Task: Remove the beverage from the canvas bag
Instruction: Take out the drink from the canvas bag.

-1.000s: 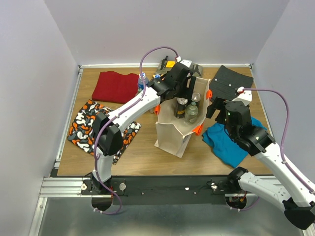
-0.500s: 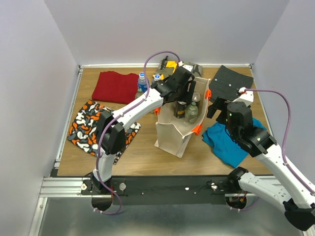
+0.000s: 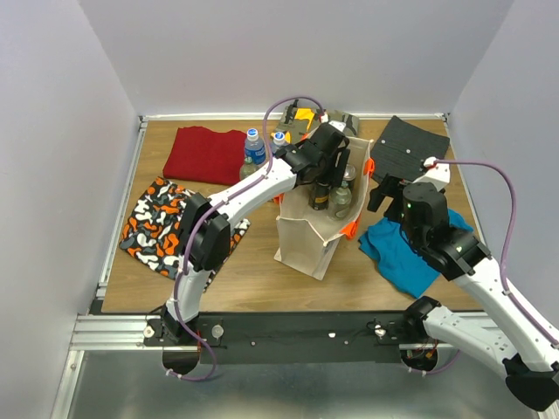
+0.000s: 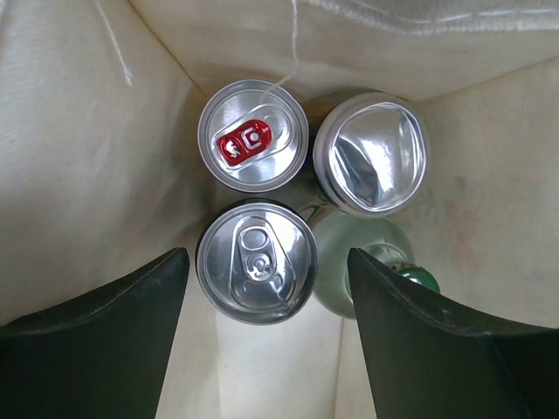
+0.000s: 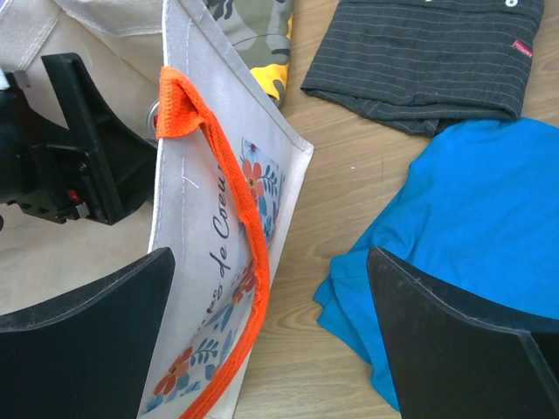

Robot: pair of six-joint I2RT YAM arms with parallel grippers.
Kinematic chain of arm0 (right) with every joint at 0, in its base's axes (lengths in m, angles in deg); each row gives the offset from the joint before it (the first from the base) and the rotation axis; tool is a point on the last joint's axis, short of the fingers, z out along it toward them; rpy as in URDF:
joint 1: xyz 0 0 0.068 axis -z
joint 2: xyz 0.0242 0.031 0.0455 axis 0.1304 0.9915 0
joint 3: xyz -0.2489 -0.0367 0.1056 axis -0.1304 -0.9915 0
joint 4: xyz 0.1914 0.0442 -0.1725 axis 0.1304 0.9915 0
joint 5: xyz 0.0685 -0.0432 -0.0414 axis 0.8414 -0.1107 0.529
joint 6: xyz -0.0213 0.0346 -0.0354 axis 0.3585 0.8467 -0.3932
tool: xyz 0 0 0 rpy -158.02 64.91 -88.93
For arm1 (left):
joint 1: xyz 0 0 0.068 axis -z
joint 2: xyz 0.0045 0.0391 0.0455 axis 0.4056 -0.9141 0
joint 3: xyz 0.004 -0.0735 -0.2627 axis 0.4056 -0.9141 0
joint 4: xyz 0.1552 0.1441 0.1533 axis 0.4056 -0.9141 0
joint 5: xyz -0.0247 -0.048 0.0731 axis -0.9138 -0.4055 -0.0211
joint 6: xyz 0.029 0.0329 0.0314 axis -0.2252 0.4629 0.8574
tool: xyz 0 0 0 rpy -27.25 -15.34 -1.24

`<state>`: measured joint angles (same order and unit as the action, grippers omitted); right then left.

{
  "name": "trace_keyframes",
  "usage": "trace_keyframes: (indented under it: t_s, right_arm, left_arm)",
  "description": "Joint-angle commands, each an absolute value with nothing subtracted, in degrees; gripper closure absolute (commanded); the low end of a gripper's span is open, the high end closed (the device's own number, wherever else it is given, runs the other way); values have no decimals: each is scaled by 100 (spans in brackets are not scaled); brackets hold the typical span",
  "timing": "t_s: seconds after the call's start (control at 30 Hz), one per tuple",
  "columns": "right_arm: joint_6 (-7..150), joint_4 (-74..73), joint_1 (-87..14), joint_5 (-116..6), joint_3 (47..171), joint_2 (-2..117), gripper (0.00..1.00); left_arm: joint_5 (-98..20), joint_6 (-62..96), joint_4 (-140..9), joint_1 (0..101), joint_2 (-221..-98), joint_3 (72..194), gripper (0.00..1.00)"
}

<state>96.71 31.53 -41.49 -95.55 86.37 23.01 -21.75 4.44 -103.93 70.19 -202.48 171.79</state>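
Left arm is reaching forward and down into the canvas bag point(image 3: 301, 240). The left pincer point(image 4: 266, 257) is pointing down at a slant, jaws apart, with a silver-topped can point(image 4: 256, 266) sitting directly between them. The right pincer point(image 5: 271, 257), jaws wide apart, is hovering over the bag's orange handle point(image 5: 236, 201).

Green-capped bottle point(image 4: 371, 257) half behind a finger point(image 4: 437, 349) in the left wrist picture; blue shirt point(image 5: 454, 227) and dark striped cloth point(image 5: 419, 52) cut off at the right wrist picture's edges
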Motion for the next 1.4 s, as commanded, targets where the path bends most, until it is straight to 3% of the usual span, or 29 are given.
trace_keyframes:
  t_s: [0.0, 0.73, 1.37]
  right_arm:
    - [9680, 3145, -4124, -9817, 8536, 2195, 0]
    - [9663, 3057, -4124, -9905, 8475, 2019, 0]
    - [9707, 3013, -4124, -9940, 8405, 1931, 0]
  left_arm:
    - [-2147, 353, -10482, 7060, -20446, 17395, 18]
    - [-1461, 441, -10728, 7130, -20578, 17421, 18]
    - [-1672, 423, -10429, 7130, -20622, 17281, 21]
